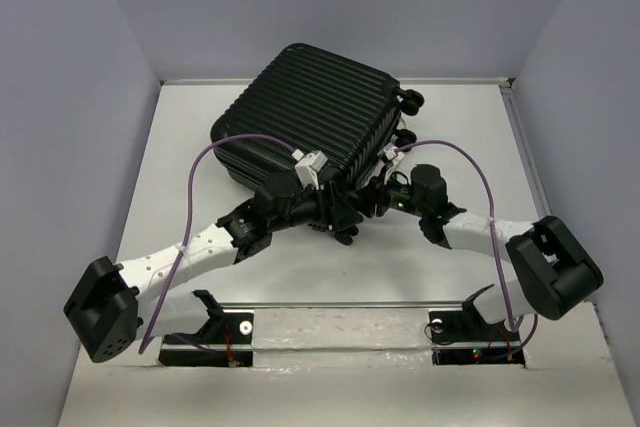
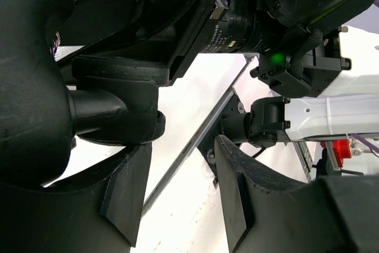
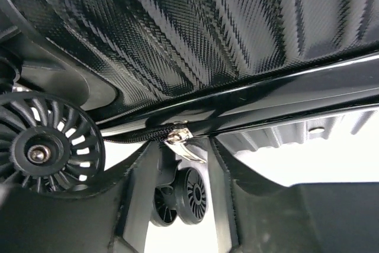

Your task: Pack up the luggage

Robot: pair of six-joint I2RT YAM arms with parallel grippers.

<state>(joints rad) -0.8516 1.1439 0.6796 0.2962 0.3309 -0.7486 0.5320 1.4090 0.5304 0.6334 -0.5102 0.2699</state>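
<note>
Right wrist: right jaws released, straddling the zipper pull (image 3: 185,145) on the luggage (image 3: 177,39) edge — left jaws released.

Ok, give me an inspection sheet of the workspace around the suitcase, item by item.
Surface: white table, the luggage lying on it.
Job's things: black ribbed luggage, lid down, wheels to the right; silver zipper pull on its near side.
Clutter: nothing seen.
Grippers: left gripper jaws open, empty; right gripper jaws open either side of the zipper pull.
Cables: purple cables loop from both arms.
Surroundings: plain grey walls.
</note>
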